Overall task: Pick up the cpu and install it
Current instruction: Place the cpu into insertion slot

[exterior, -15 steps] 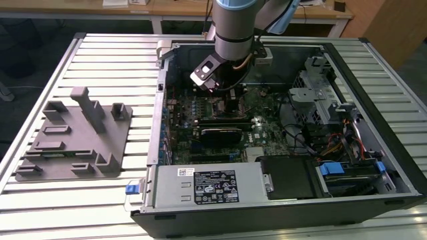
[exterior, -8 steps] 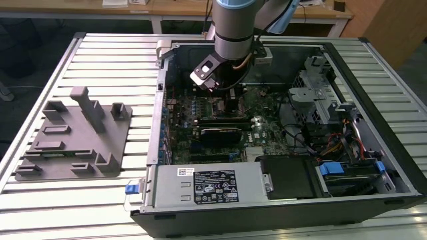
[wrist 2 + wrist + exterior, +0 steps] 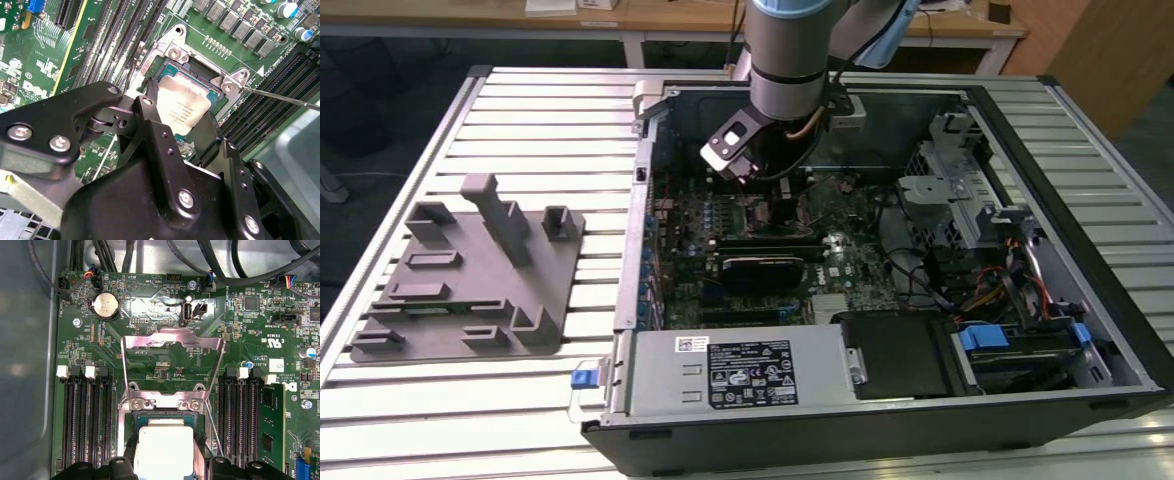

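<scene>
Where the ribbed aluminium table (image 3: 534, 110) begins at the exterior view's left, a matte grey moulded fixture (image 3: 467, 270) lies flat, all blocky posts and shallow pockets. Beside it, further right, the black steel computer case (image 3: 881, 435) lies open, with a boxy silver power supply (image 3: 734, 372) along its near edge. The smooth cylindrical arm (image 3: 787, 70) reaches down into the case over the green motherboard (image 3: 854, 265), and a perforated metal drive cage (image 3: 961, 190) fills the exterior view's right.

In the second wrist view, the gripper (image 3: 177, 110) shows as black, matte, bolted links. Its two fingers (image 3: 150, 102) stand on either side of the cpu (image 3: 185, 102), closed against two opposite edges of the chip. The cpu is a flat square with a brushed silver top, and it sits within the socket (image 3: 172, 50), whose bright metal frame carries round screws at its corners. A thin wire lever (image 3: 280, 97) runs off beside it.

In the first wrist view, the shiny load plate (image 3: 172, 340) stands raised, and long black memory slots (image 3: 82, 415) flank the socket.
</scene>
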Action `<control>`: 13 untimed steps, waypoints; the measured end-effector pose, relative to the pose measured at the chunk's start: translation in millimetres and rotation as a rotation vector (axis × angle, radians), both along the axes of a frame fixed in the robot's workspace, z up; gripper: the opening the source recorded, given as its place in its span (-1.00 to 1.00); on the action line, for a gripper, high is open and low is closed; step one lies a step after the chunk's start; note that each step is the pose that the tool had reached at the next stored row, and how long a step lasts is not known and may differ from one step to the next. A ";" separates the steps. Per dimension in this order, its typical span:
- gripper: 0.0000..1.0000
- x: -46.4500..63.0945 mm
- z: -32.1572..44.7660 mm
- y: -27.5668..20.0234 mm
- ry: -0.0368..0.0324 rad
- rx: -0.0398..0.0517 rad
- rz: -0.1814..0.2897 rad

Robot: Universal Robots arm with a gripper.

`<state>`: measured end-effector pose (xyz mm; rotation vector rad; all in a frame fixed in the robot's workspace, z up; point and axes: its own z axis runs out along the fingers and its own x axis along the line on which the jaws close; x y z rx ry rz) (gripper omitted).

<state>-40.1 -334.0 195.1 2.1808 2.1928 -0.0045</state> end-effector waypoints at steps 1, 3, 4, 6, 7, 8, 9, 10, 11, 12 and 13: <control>0.05 0.3 -0.1 0.0 -0.0001 0.0001 0.000; 0.05 0.4 -0.1 0.0 -0.0002 0.0003 0.000; 0.05 0.4 -0.2 0.0 -0.0002 0.0003 0.000; 0.05 0.5 -0.9 0.0 -0.0002 0.0003 0.000; 0.05 0.5 -1.1 -0.1 -0.0001 0.0002 0.000; 0.05 0.5 -1.1 -0.1 -0.0001 0.0003 0.000; 0.05 0.5 -1.1 -0.1 -0.0001 0.0003 0.000; 0.05 0.5 -1.1 0.0 -0.0002 0.0004 0.000; 0.05 0.5 -1.2 0.0 -0.0002 0.0006 0.000; 0.05 0.5 -1.2 0.0 -0.0003 0.0006 0.000; 0.05 0.5 -1.2 0.0 -0.0003 0.0007 0.000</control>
